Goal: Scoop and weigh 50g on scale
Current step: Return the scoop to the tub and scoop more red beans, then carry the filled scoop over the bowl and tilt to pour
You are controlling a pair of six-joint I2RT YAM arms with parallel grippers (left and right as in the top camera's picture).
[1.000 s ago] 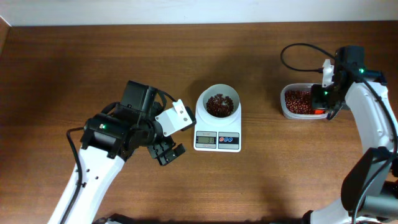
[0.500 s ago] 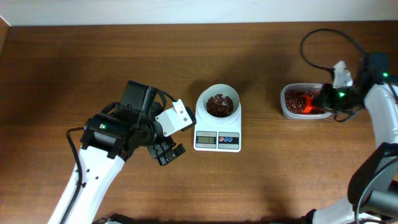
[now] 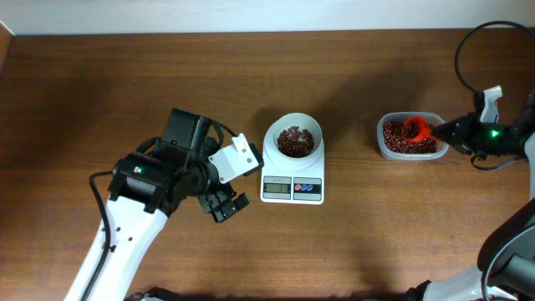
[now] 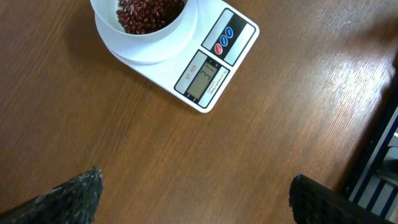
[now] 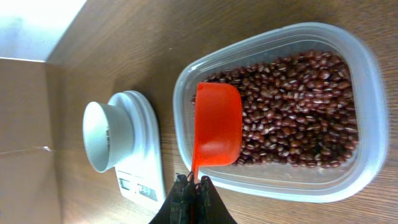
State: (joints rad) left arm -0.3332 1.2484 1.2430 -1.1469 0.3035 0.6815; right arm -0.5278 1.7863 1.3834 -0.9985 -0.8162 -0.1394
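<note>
The white scale [image 3: 292,171] sits in the middle of the table [image 3: 376,242], with a small pile of dark red beans [image 3: 294,140] in the bowl [image 3: 278,127] on top. Off to its right, the right gripper [image 5: 193,186] pinches the handle of the orange scoop [image 5: 217,124] of beans over more beans in the clear tub [image 5: 180,99]. The left gripper [image 3: 224,203] hangs beside the scale, fingers spread wide, holding nothing.

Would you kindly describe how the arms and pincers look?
Both arms have white links with black joints. The left arm bears a white boxy block near its black left pincer. The right arm shows a green light and looping black cable; its right pincer is black.
</note>
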